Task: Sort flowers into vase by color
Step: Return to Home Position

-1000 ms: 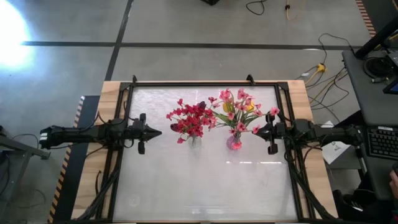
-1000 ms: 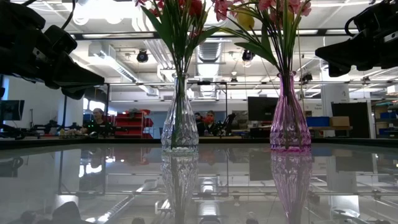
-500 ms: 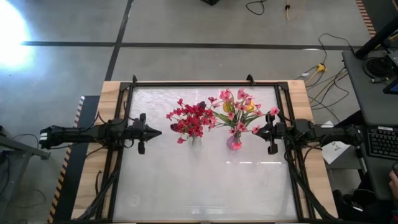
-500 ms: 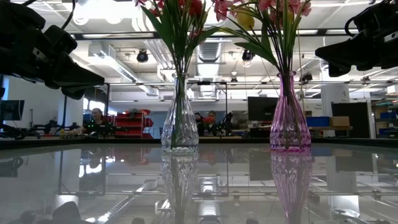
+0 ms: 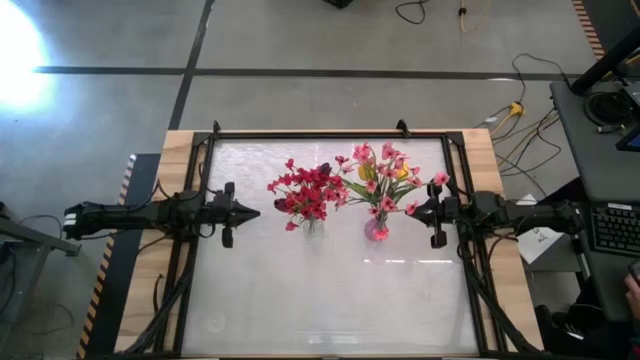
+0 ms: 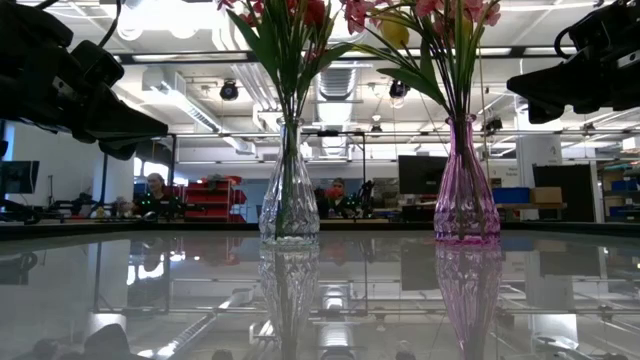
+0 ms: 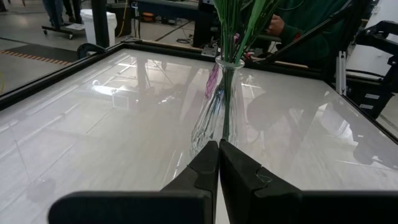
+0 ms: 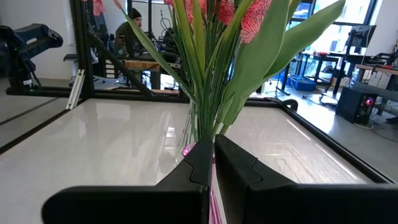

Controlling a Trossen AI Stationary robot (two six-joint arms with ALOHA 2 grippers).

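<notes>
A clear glass vase [image 6: 289,185] stands upright on the table left of centre, holding dark-red flowers [image 5: 305,193] by their green stems [image 7: 233,25]. A pink glass vase [image 6: 465,185] stands right of it, holding pink flowers [image 5: 380,175] and a yellow blossom [image 5: 402,172]. My left gripper [image 5: 255,212] is shut and empty, hovering left of the clear vase. My right gripper [image 5: 412,212] is shut and empty, hovering right of the pink vase, close to its leaves [image 8: 261,56].
The table top [image 5: 330,290] is glossy and reflective, framed by a black rail [image 5: 330,135]. People show in the room beyond the table [image 6: 155,190]. A desk with a keyboard [image 5: 612,228] stands off the table's right side.
</notes>
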